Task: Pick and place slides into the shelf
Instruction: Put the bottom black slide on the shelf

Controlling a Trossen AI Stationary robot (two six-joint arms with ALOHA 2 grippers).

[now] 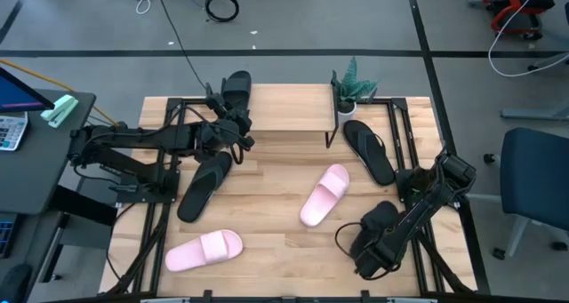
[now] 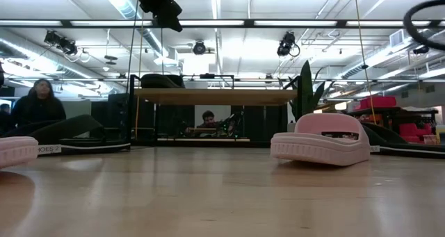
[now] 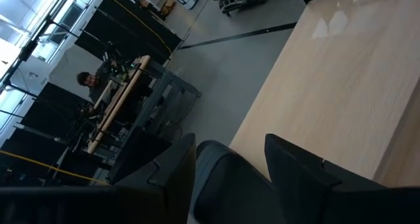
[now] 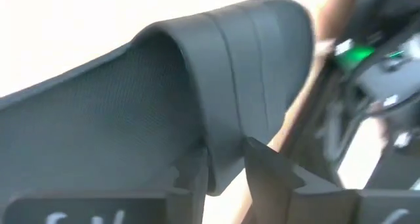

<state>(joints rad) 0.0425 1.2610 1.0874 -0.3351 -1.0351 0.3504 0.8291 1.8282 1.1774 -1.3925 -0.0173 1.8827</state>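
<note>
A black wide-band slide (image 1: pixel 236 88) lies at the left end of the shelf's light wood top board (image 1: pixel 293 107), and my left gripper (image 1: pixel 233 123) is part open above it. The second black slide (image 1: pixel 380 221) is near the table's right near corner, with my right gripper (image 1: pixel 372 248) shut on it. One pink slide (image 1: pixel 324 195) rests sole-down mid-table, the other (image 1: pixel 203 250) near the left near edge. One black flip-flop (image 1: pixel 204 186) lies flat left of centre, another (image 1: pixel 369 150) right of the shelf. My left gripper hovers part open above the black slide, coming level from the table's left near side. The slide's far part lies on the shelf top's left end (image 1: pixel 233 103). My right gripper has the edge of the black slide's wide band (image 4: pixel 226 152) between its fingers; one finger (image 4: pixel 190 178) appears to sit under the band and the other finger (image 4: pixel 272 171) outside it. Whether the slide is lifted cannot be seen.
A small potted plant (image 1: pixel 354 85) stands at the shelf's right end. Black frame rails (image 1: pixel 160 196) run along both table sides. The space under the shelf board (image 2: pixel 208 119) shows open in the low view. People sit in the room beyond.
</note>
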